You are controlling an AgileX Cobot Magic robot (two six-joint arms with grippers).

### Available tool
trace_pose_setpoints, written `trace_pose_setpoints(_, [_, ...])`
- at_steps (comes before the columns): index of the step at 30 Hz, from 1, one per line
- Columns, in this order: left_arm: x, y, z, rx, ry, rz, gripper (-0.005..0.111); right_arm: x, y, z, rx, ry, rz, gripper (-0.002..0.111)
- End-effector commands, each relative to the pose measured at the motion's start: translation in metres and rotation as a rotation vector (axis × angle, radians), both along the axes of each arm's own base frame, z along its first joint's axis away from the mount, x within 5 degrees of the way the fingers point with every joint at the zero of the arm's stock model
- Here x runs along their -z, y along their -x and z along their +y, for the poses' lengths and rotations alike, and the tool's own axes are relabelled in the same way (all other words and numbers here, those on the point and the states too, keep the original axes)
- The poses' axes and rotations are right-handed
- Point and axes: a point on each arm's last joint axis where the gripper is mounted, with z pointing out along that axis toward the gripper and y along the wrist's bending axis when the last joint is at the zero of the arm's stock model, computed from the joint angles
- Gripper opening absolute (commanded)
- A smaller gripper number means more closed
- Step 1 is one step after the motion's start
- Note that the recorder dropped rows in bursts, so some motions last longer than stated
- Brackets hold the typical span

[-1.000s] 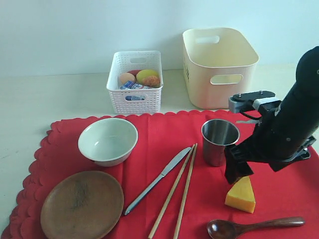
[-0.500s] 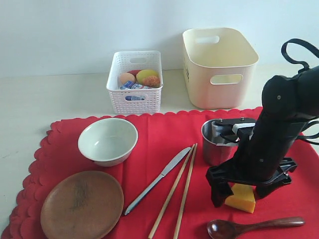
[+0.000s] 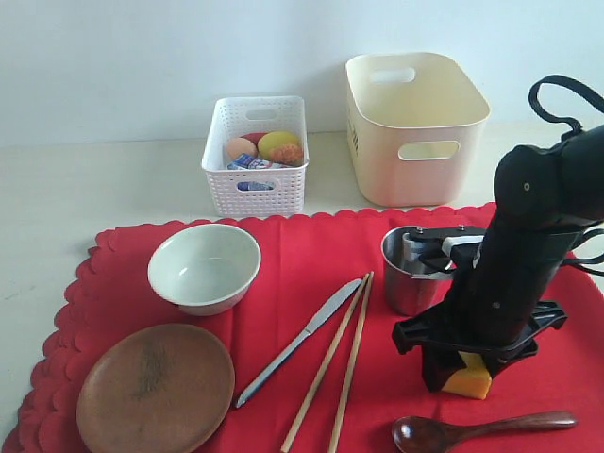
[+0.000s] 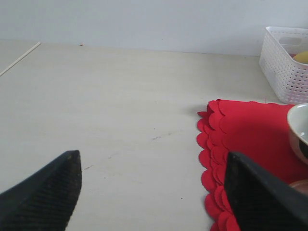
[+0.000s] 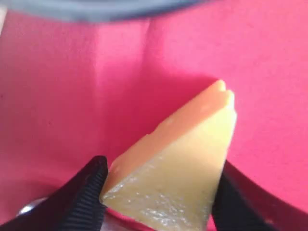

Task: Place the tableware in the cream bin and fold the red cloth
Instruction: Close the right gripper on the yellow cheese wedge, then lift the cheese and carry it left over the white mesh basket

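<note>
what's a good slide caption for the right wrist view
Right gripper pinching the cheese on the red cloth

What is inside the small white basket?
An egg, a yellow lemon, a reddish-orange item and a blue-white carton show. The wall of the basket hides whatever lies beneath them.

Lab-style robot test bench is indicated: bare pale tabletop backed by a blank wall, a black robot arm is posed over a red cloth, white perforated basket and cream bin are set behind.
</note>
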Motion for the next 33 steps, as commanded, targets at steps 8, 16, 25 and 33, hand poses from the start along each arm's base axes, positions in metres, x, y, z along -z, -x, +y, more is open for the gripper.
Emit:
trace_pose_setpoints(8, [0.0,0.0,0.0,0.006,0.0,-0.013,0.078,-0.055,0.014,-0.014,-0.092,0.066,-0.067,0.0])
trace_pose_setpoints(16, [0.0,0.0,0.0,0.006,0.0,-0.013,0.078,-0.129,0.001,-0.007,-0.079,-0.025,-0.275,0.0])
trace_pose_setpoints(25, [0.0,0.0,0.0,0.006,0.0,-0.013,0.078,-0.181,-0.054,0.028,-0.222,-0.208,-0.515,0.0])
trace_pose_setpoints(33, [0.0,0.0,0.0,0.006,0.0,-0.013,0.078,-0.17,-0.135,0.07,-0.412,-0.294,-0.618,0.0])
